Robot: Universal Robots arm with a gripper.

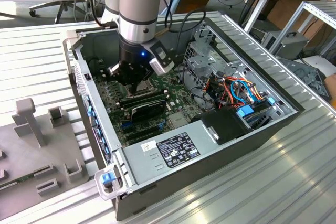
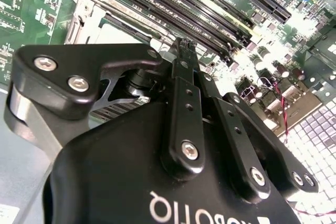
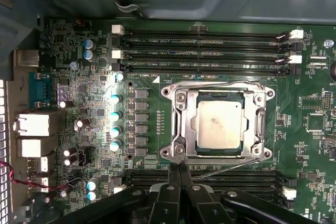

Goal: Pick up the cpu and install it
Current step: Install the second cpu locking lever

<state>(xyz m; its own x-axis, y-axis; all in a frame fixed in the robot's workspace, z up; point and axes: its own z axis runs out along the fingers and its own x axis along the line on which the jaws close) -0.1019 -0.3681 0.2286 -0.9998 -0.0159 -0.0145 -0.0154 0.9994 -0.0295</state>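
Cpu is sitting in the socket frame on the green motherboard, memory slots on both sides. Gripper hangs just beside it w/ fingers pressed together, holding nothing. PC case lies open on a ribbed aluminium table — desks and an office chair behind.

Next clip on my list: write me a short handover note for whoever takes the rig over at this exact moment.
Gripper: fingers pressed together, holding nothing, low over the motherboard inside the open computer case, beside the socket.
CPU: lying flat in the socket, inside the metal frame; the wrist views show the gripper's fingertips off it, over the memory slots next to the socket.
Done: CPU is picked up and placed in the socket.
Left: whether the frame is latched cannot be told.
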